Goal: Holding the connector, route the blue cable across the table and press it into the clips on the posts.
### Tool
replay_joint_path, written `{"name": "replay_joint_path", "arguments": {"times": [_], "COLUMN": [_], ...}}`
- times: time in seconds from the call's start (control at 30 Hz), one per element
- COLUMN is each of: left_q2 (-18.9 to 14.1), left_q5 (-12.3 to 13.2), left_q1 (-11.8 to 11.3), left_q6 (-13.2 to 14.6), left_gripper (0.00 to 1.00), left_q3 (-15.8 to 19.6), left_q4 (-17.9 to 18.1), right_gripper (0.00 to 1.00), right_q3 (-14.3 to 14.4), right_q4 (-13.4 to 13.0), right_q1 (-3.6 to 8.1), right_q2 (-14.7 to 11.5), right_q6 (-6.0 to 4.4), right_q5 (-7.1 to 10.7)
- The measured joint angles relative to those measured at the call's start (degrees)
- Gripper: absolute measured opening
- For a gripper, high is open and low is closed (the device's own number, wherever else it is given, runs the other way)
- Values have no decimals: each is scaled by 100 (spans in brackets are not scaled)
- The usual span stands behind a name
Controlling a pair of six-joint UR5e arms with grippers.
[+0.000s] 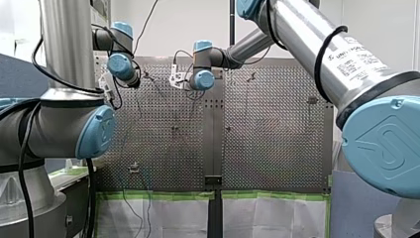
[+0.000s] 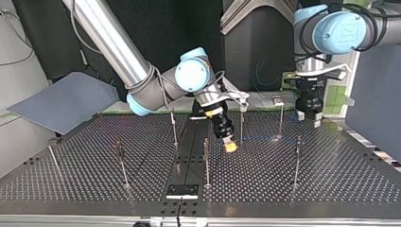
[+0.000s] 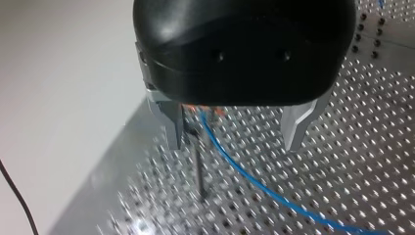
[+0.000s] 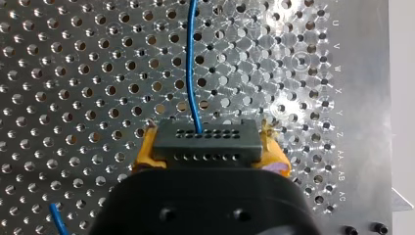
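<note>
In the right wrist view my right gripper (image 4: 208, 149) has its yellow pads (image 4: 146, 149) shut on a black connector (image 4: 205, 137). The blue cable (image 4: 192, 63) leaves the connector's top and runs ahead over the perforated table. In the top view this gripper (image 2: 230, 145) hangs tilted just above the table near the middle posts. My left gripper (image 3: 235, 139) is open, its metal fingers (image 3: 172, 128) wide apart. The blue cable (image 3: 244, 174) passes between them untouched, close to a thin post (image 3: 198, 164) beside one finger. In the top view the left gripper (image 2: 308, 120) stands at the back right.
Several thin posts stand on the perforated table (image 2: 71, 179), among them one (image 2: 206, 161) near the middle, one (image 2: 297, 163) at the top view's right and one (image 2: 122, 163) at its left. A black plate (image 2: 182, 190) lies at the near edge. A grey board (image 2: 61, 106) leans at the back left.
</note>
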State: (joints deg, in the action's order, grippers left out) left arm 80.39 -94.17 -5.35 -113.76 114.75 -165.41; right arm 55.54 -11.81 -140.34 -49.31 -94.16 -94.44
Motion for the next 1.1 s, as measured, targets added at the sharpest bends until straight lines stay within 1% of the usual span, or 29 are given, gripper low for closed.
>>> {"name": "replay_joint_path", "arguments": {"times": [0.13,0.27,0.4,0.5,0.73,0.8,1.0,1.1], "left_q2": [-89,-94,-18,54,111,168,430,599], "left_q5": [21,162,340,380,383,359,309,214], "left_q1": [66,145,239,309,394,455,654,742], "left_q6": [226,454,713,895,1307,1421,1538,1594], "left_gripper": [100,100,100,100,100,100,100,100], "left_q3": [1,2,0,-4,-9,-28,-120,-246], "left_q4": [-1,52,255,429,779,873,1213,1359], "right_gripper": [0,0,0,0,0,0,0,0], "right_q3": [0,-1,-2,-2,-2,-2,-2,-3], "right_q4": [5,15,19,21,55,58,56,55], "right_q1": [1,1,2,14,42,43,45,45], "right_q2": [6,10,11,12,12,12,12,12], "right_q6": [-5,-6,-7,-3,8,11,17,23], "right_q5": [-4,-4,-4,-1,3,3,3,5]}}
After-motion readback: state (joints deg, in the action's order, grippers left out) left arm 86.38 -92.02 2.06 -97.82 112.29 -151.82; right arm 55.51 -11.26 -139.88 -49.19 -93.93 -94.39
